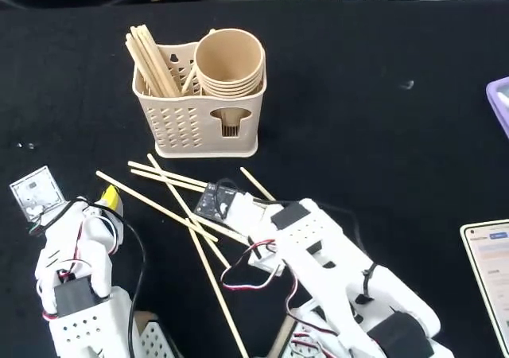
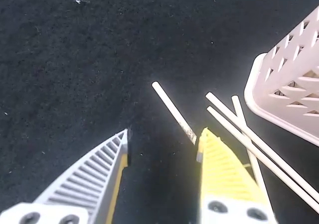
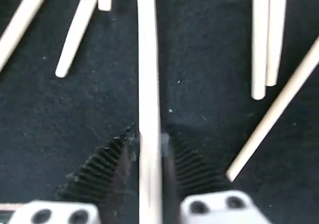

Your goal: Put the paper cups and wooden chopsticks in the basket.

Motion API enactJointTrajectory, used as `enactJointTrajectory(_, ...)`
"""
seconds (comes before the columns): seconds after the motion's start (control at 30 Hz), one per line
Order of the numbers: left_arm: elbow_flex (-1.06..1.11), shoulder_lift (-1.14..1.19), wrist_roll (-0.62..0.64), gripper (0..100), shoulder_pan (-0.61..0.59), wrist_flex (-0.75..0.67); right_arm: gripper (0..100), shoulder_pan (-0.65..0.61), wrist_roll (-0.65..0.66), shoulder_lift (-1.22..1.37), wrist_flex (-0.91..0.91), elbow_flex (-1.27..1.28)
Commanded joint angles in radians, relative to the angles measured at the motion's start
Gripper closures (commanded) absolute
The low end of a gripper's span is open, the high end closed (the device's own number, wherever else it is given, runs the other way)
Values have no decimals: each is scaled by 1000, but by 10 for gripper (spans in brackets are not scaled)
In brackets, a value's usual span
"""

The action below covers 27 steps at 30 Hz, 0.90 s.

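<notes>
Lying scattered on the black cloth-covered table point(image 1: 382, 135), several pale, slender wooden chopsticks point(image 1: 171, 207) cross one another just in front of the cream plastic basket point(image 1: 199, 127). It is a boxy container with perforated walls and two compartments. One compartment holds a leaning bundle of further chopsticks point(image 1: 151, 60). The other holds a nested stack of tan paper cups point(image 1: 229, 56), their rolled rims showing one above another.

The right gripper point(image 3: 149, 143) is down among the loose sticks. Its dark ribbed fingers point(image 3: 99, 169) are pinched against either side of one smooth round stick point(image 3: 147, 74), which runs straight out between them.

The left gripper point(image 2: 163, 133) sits low over the cloth near the basket's corner, its jaws spread apart with nothing between them. One finger is a grey ridged wedge, the other is covered in yellow. The end of a loose chopstick lies just beside the yellow one.

At the table's far right edge sit a lilac object point(image 1: 499, 99) and a flat white-rimmed screen point(image 1: 487, 270), well apart from the basket.
</notes>
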Motion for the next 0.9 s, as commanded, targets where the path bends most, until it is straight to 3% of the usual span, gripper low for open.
enactJointTrajectory(0.0,-7,3,3,776,4,-21,988,15,20,-2,21,8)
enactJointTrajectory(0.13,-7,3,3,776,4,-21,988,15,20,-42,41,-18)
enactJointTrajectory(0.37,-7,3,3,776,8,-21,988,14,20,-351,350,-202)
enactJointTrajectory(0.5,-7,3,3,776,10,-21,988,14,18,-522,416,-318)
enactJointTrajectory(0.67,-7,3,3,776,10,-21,988,6,-104,-552,338,-473)
enactJointTrajectory(0.87,-7,3,3,776,8,-21,988,-51,-311,-479,-6,-556)
